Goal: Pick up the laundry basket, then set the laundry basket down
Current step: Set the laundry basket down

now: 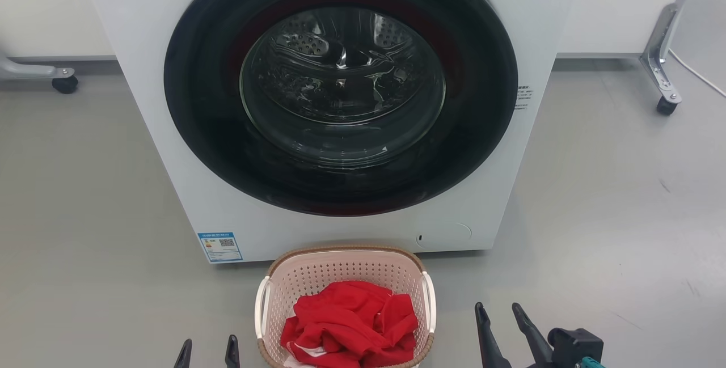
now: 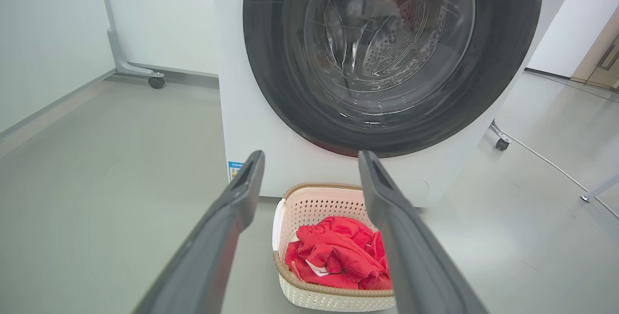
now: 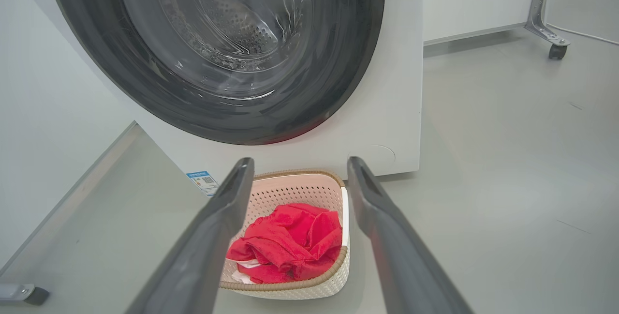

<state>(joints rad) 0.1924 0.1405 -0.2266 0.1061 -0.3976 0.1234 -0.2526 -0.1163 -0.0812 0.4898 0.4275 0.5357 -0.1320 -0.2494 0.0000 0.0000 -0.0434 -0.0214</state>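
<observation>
The pale pink laundry basket with its brown woven-look rim and white side handles stands on the grey floor just in front of the washing machine. A crumpled red garment lies in it. My left gripper is open at the lower left, short of the basket's left handle. On the basket's right side my right gripper is open too, apart from it. From each wrist the basket appears between the spread fingers, well ahead of the tips. Nothing is held.
The white washing machine with its shut round dark glass door rises right behind the basket. Wheeled metal frame legs stand at the far right and a caster at the far left. Grey floor lies on both sides.
</observation>
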